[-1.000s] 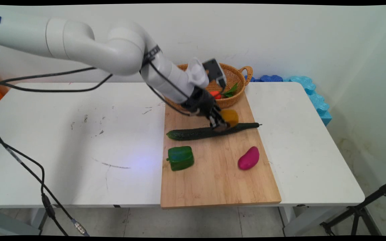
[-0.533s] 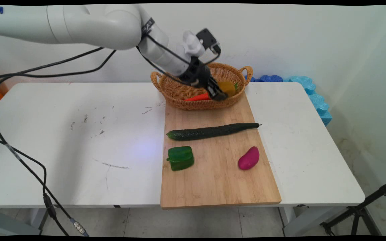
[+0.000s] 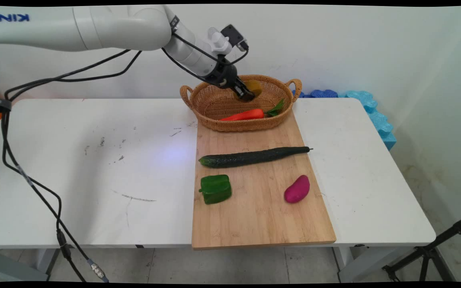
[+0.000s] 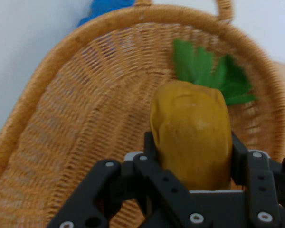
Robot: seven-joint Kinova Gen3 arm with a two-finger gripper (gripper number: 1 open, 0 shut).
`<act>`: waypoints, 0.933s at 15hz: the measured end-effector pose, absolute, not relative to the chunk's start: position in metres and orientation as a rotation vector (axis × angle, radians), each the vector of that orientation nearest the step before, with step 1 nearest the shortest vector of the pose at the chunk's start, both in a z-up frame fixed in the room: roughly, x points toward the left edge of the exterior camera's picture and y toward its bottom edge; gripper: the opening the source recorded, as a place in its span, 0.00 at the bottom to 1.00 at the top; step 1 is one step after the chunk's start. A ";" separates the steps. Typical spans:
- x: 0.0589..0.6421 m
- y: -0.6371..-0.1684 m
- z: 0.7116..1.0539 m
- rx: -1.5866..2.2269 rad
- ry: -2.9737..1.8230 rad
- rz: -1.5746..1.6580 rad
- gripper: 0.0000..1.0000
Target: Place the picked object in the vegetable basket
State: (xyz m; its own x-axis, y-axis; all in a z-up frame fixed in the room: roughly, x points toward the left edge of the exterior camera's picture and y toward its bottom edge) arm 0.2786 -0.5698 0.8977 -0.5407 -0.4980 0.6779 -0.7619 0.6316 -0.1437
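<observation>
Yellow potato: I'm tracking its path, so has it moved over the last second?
Yes. The potato, held in the hand, went from just above the cucumber on the board up and back, over the basket.

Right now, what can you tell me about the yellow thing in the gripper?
The yellow thing is a smooth, rounded, ochre lump, like a toy potato or mango, matte with faint dimples. The gripper is shut on it, one black finger on each side, its rounded end pointing away from the hand. It hangs in the air above the inside of the wicker basket, clear of the weave, with the carrot and its green leaves below.
</observation>
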 end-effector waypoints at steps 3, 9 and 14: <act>0.294 -0.586 0.882 1.016 -2.260 0.596 0.00; 0.318 -0.611 0.849 1.068 -2.285 0.606 0.00; 0.331 -0.623 0.828 1.086 -2.306 0.599 0.00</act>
State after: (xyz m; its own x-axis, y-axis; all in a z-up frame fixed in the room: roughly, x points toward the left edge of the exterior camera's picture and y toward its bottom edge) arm 0.3307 -0.6234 0.8282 -0.5452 -0.5677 0.6168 -0.7960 0.5813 -0.1687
